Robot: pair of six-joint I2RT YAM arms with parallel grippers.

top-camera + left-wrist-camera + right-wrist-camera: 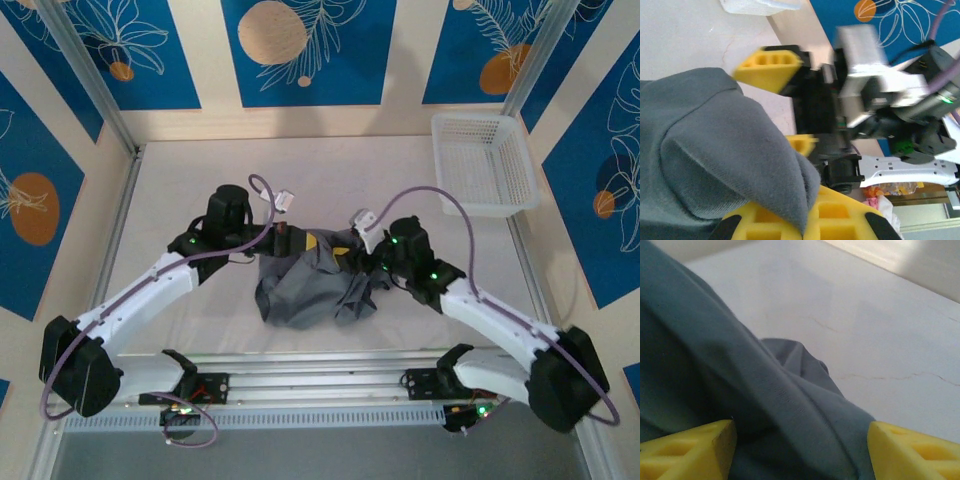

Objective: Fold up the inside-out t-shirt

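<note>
White counter (200, 180) between blue walls, basket (482, 165) at far right. The shirt (300, 290) lies crumpled at the near middle. My left pincer (805, 222) is closed on one fold of it; my right pincer (800, 440) is open, with cloth between the fingers. I judge the shirt soft and light, so it will sag; better to take a hem or shoulder seam. Sleeves and collar I cannot make out in the heap.

The white table (330, 170) carries a crumpled grey t-shirt (300, 290) and a white basket (485, 165).
</note>
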